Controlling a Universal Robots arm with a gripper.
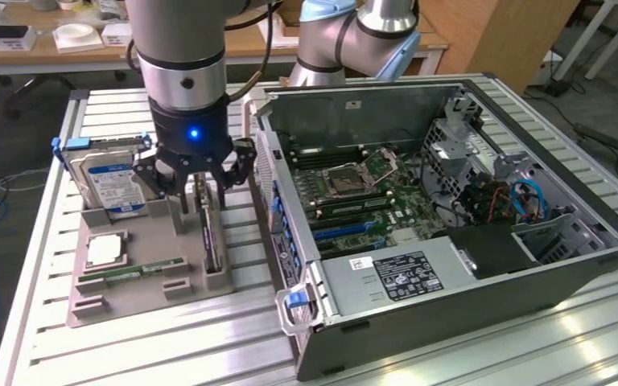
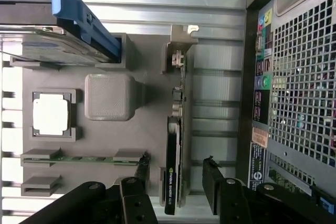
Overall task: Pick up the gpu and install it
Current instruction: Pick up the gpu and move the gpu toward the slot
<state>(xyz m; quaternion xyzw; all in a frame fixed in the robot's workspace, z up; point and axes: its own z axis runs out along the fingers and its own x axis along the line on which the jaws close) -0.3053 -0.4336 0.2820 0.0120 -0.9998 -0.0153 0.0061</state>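
The gpu (image 1: 212, 233) is a thin dark card standing on edge in a slot of the grey tray (image 1: 142, 293), on the side nearest the computer case. My gripper (image 1: 195, 195) hangs open right above the card's far end, one finger on each side of it. In the wrist view the gpu (image 2: 174, 150) runs between my two dark fingers (image 2: 211, 184), which stand apart from it on both sides without touching it. Nothing is held.
The tray (image 2: 149, 129) also holds a hard drive (image 1: 110, 183) with a blue bracket, a square processor (image 1: 105, 250) and a green memory stick (image 1: 134, 273). The open computer case (image 1: 566, 273) lies close beside the tray, its motherboard (image 1: 368, 193) exposed. Everything rests on a slatted metal table (image 1: 180, 354).
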